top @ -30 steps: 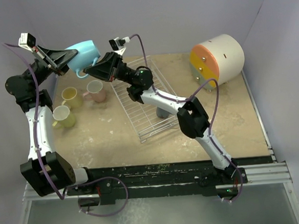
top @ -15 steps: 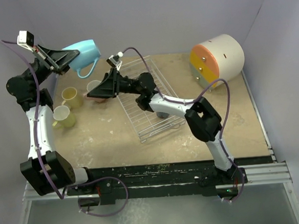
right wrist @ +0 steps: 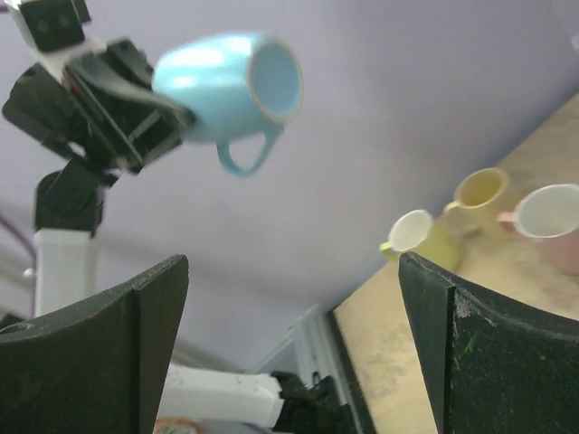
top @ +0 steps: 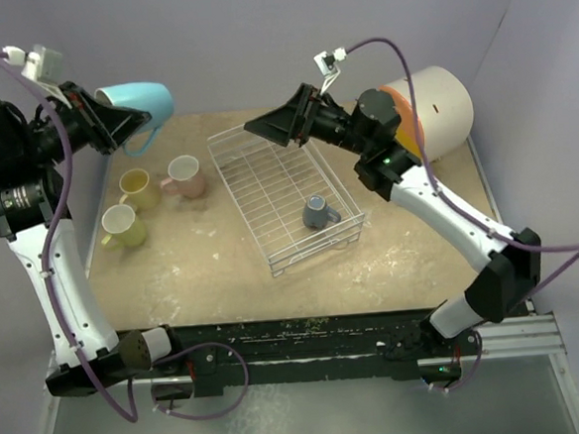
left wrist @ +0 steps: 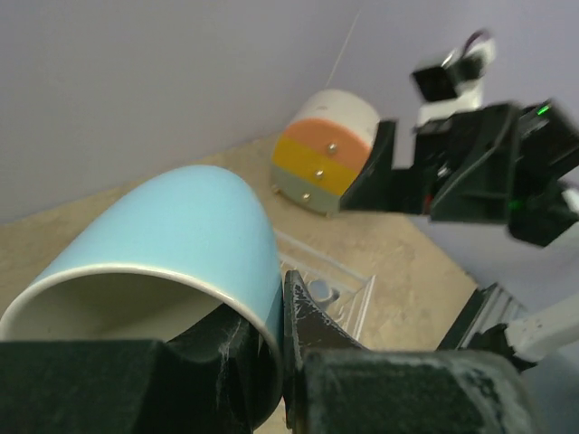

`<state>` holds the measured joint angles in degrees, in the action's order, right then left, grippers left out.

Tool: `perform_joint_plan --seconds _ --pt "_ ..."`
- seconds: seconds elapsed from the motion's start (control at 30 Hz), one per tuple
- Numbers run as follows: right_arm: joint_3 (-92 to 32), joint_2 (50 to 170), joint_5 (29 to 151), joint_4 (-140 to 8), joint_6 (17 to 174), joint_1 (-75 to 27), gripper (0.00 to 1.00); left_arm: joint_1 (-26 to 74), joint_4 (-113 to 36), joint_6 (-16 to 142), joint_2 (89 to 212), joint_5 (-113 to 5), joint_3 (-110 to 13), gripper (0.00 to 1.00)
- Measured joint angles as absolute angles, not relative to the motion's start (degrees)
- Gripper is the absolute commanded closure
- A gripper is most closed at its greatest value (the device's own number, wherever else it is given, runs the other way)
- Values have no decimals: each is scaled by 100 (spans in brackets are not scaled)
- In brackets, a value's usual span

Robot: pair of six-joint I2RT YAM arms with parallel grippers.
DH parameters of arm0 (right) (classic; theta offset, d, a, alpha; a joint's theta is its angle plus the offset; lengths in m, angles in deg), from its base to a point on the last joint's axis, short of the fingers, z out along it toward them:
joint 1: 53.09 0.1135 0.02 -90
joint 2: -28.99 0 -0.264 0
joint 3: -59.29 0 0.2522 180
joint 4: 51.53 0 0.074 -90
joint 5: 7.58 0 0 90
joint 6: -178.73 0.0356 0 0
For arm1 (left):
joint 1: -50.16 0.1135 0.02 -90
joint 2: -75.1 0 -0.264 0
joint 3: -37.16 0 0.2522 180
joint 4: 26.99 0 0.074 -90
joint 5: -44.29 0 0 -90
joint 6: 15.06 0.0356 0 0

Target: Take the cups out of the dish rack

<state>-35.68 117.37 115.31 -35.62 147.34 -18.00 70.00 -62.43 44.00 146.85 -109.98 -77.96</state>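
Observation:
High above the table's far left, my left gripper is shut on the rim of the light blue cup, which lies on its side; the left wrist view shows one finger inside the cup and one outside. My right gripper hangs open and empty over the far end of the dish rack, pointing at that cup. A grey-blue cup stands in the rack. On the table to the left are the pink cup, the cream-yellow cup and the lime green cup.
A round cream-and-orange drawer unit lies at the back right, behind my right arm. The rack sits askew in the middle of the tan tabletop. Grey walls enclose the left, back and right sides.
My right gripper has opened, let go of the light blue cup and drawn back to the right over the rack. The left gripper keeps the cup and has shifted slightly left.

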Motion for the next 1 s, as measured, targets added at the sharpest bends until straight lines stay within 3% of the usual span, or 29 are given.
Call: perform_joint_plan --seconds 0.17,0.4,0.67,1.0 --pt "-4178 11320 10497 -5374 13579 -1732 0 6639 -9032 7277 14811 -10311 -7897 100" --pt "-3907 11066 9553 -6767 12867 -1710 0 5861 -10918 9718 15067 -8574 -6673 100" --pt "-3607 10859 8975 -7580 12559 -1710 0 5867 -11080 11244 14086 -7048 -5171 100" --pt "-2827 9735 8012 -7765 12642 -1710 0 5870 -10695 11882 13801 -6091 -3812 100"
